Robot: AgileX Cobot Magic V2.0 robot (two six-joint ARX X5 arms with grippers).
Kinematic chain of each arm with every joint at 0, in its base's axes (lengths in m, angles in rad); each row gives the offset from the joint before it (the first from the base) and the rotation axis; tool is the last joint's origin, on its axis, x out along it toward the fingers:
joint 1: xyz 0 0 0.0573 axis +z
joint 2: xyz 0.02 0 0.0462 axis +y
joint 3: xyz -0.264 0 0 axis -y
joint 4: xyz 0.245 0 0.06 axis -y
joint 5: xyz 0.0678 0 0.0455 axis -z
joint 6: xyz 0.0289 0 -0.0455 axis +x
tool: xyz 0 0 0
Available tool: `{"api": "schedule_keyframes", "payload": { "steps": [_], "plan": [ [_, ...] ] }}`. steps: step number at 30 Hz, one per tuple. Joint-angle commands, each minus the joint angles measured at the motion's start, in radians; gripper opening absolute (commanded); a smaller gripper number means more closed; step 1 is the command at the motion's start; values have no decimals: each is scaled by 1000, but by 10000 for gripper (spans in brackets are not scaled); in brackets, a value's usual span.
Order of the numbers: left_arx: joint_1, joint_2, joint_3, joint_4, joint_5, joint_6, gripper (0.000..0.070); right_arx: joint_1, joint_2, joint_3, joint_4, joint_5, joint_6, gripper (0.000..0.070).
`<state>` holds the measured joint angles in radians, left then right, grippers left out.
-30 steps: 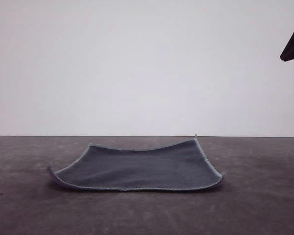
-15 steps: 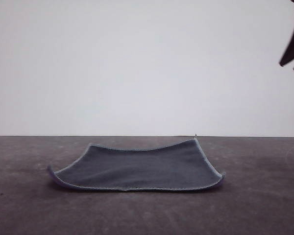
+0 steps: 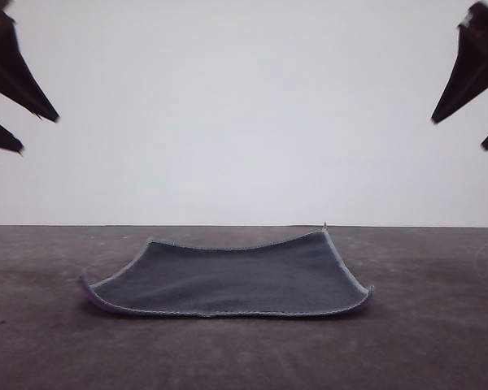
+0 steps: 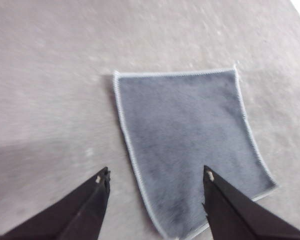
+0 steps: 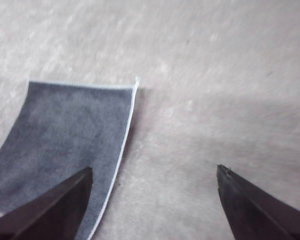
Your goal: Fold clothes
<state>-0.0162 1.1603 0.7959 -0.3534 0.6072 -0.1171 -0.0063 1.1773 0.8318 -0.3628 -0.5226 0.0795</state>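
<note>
You have the cloth (image 3: 232, 276) lying spread on the grey tabletop (image 3: 49, 349), roughly centred in the front view, dark grey face up. Its light grey stitched edging runs all round. The near edge lies mostly flat, while the near left corner and the near right corner curl up off the surface, and a thin strip of purple shows under the lifted left corner. Further back, the far right corner stands up in a small peak against the white wall (image 3: 244, 114).

Above and to either side, your two end effectors hang in the air, well apart from the cloth and touching nothing. Your left end effector (image 3: 20, 134) sits at the upper left with its fingers spread and nothing between them; in its wrist view (image 4: 155, 177) it is over the cloth's (image 4: 190, 145) edge. Your right end effector (image 3: 464, 134) sits at the upper right, likewise spread and empty, over bare tabletop beside the cloth's (image 5: 65, 145) edge in its own wrist view (image 5: 155, 172).
</note>
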Motion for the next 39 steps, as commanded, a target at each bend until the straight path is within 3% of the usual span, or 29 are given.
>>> {"api": "schedule_keyframes", "payload": {
  "steps": [1,6,11,32,39],
  "plan": [
    [-13,47,18,41,18,-22,354,8,35,17,38,-16,21,500],
    [-51,181,38,130,40,-45,354,33,128,26,149,-77,68,499],
    [-83,314,101,169,43,-46,354,58,229,83,161,-98,70,499],
    [-105,705,464,118,43,-41,353,140,531,275,175,-127,73,499],
    [-107,766,477,119,43,-34,353,161,620,283,266,-165,131,498]
  ]
}}
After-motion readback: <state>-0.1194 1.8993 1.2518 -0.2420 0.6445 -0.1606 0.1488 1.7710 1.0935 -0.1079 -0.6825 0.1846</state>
